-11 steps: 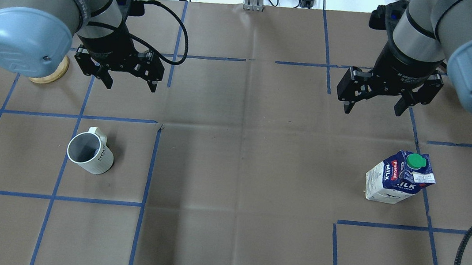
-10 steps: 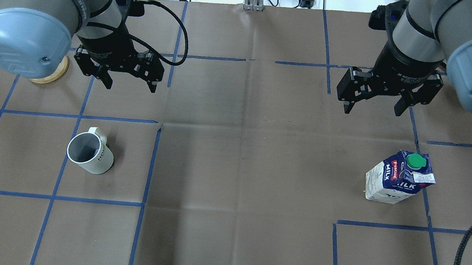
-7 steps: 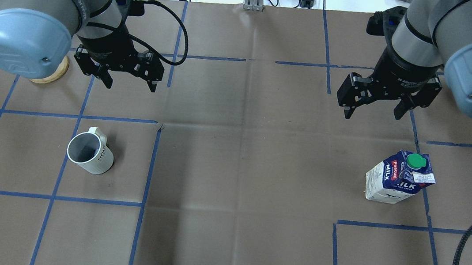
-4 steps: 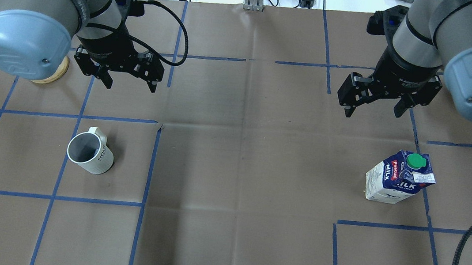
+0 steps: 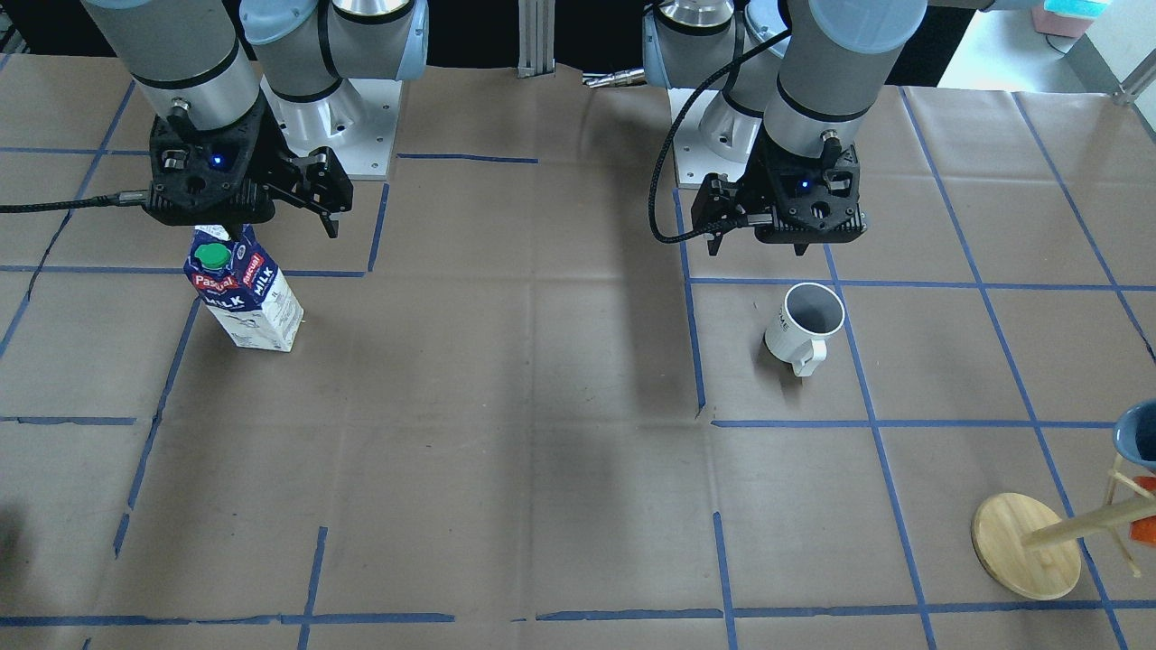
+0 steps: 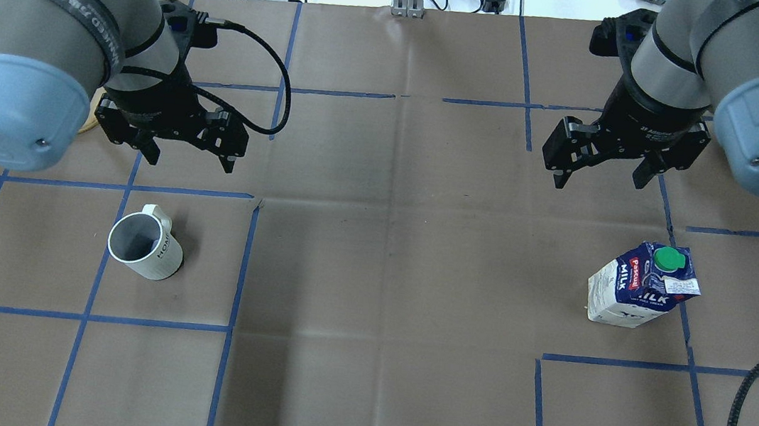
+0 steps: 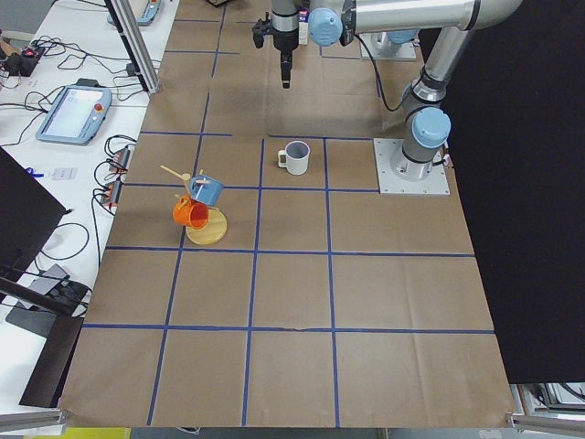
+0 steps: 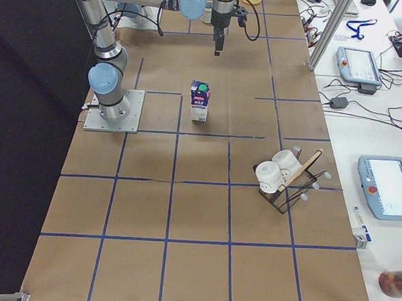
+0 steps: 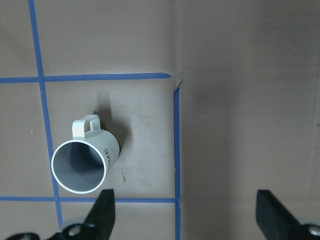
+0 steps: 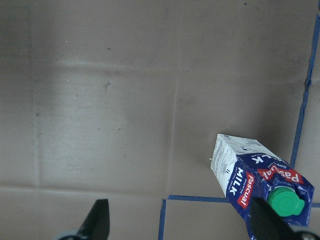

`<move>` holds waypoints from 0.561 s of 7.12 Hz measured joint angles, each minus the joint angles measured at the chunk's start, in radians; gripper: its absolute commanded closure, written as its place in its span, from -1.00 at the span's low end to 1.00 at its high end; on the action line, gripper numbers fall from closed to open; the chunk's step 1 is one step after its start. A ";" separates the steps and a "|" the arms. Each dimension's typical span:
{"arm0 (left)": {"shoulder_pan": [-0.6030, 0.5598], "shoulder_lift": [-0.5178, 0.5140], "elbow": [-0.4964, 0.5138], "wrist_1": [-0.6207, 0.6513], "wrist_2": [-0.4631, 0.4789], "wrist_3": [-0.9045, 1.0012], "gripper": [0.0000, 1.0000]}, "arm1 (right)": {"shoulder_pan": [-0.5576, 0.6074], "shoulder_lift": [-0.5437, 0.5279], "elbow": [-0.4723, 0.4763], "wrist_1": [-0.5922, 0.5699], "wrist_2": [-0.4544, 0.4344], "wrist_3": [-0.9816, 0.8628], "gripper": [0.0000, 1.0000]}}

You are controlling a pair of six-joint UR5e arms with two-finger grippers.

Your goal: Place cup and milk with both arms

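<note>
Over the left half of the table [image 6: 386, 278], the fingers of the left gripper [image 6: 190, 164] are held spread and empty, only their tips being caught in the wrist view. One cup [image 6: 145, 247] is stood upright near them, farther from the robot, untouched. The right gripper [image 6: 598, 184] is likewise spread, apart from the one milk [image 6: 639, 289] carton, upright on the right. Broad brown paper is left between both. A wooden stand [image 5: 1025, 546] is cut off at the front view's edge.

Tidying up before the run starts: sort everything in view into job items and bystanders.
For the job: cup, milk carton, left gripper, right gripper.

Lying about: wooden mug stand, blue mug, orange mug, wire rack, white cups.
</note>
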 measured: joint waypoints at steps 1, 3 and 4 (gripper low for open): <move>0.003 0.008 -0.020 -0.001 0.003 -0.001 -1.00 | 0.000 0.000 0.000 -0.001 0.000 0.001 -1.00; 0.045 0.006 -0.046 0.030 0.001 0.040 -1.00 | 0.000 0.000 -0.003 0.000 0.000 0.000 -1.00; 0.086 0.011 -0.077 0.069 -0.002 0.114 -1.00 | 0.000 0.000 -0.003 -0.001 0.001 0.001 -1.00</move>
